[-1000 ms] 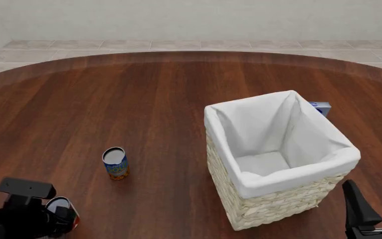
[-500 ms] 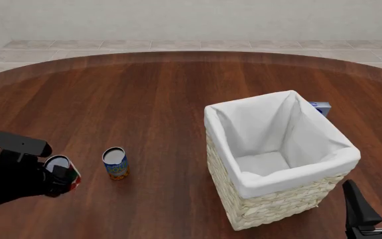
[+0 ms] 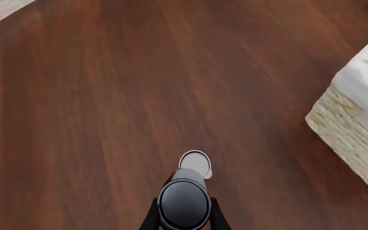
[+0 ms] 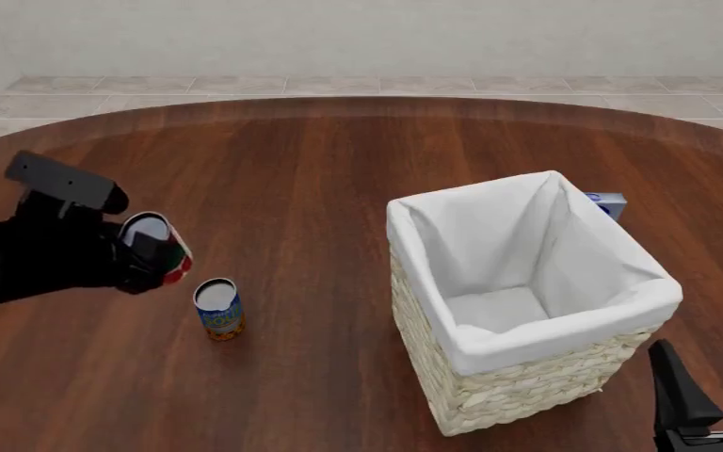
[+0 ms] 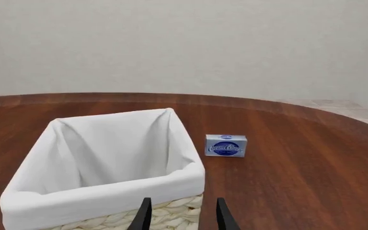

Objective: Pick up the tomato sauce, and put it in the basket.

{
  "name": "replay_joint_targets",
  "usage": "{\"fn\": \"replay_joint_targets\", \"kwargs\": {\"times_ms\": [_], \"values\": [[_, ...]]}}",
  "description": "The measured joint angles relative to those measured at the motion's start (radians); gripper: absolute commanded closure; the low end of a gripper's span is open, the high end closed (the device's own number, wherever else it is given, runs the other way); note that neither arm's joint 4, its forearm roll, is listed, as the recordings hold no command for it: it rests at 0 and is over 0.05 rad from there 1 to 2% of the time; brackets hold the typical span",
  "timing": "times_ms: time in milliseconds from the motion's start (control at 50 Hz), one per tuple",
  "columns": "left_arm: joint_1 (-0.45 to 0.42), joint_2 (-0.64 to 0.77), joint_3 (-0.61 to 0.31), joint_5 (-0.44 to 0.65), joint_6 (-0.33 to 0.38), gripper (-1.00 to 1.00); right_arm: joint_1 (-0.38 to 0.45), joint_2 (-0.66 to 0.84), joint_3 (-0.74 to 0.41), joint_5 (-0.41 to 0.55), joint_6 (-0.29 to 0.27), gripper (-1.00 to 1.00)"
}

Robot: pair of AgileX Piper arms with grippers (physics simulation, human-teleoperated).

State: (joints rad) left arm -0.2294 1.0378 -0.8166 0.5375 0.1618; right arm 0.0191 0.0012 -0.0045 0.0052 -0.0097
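Observation:
My left gripper (image 4: pixel 143 259) is shut on the tomato sauce (image 4: pixel 150 229), a small red-labelled can with a silvery top, and holds it tilted in the air over the left of the table. In the left wrist view the held can (image 3: pixel 184 203) shows as a dark round end between the fingers. The basket (image 4: pixel 512 377), pale wicker with a white liner, stands right of centre, well to the right of the can. It also shows in the left wrist view (image 3: pixel 353 136) and the right wrist view (image 5: pixel 165 208). My right gripper (image 4: pixel 707 391) is open and empty just in front of the basket.
A blue-and-orange can (image 4: pixel 218 311) stands upright on the table just below and right of the held can; its top shows in the left wrist view (image 3: pixel 195 162). A small blue-and-white box (image 5: pixel 225 145) lies behind the basket; its corner shows in the front view (image 4: pixel 609 201).
My left gripper has lifted the tomato sauce up and away from the table's near left edge, towards the right. The right arm has not moved.

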Motion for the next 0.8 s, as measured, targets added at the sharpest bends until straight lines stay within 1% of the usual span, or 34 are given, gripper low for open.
{"fn": "replay_joint_targets", "kwargs": {"times_ms": [200,340,800], "values": [[-0.095,0.078,-0.116,-0.018,-0.006,1.0,-0.003,0.0,0.0,0.0,0.001,-1.0],[-0.146,0.126,-0.19,-0.026,-0.006,1.0,-0.003,0.001,0.0,0.0,0.001,-1.0],[-0.33,0.299,-0.401,-0.063,0.001,1.0,0.004,0.0,-0.001,0.001,0.0,-1.0]]}}
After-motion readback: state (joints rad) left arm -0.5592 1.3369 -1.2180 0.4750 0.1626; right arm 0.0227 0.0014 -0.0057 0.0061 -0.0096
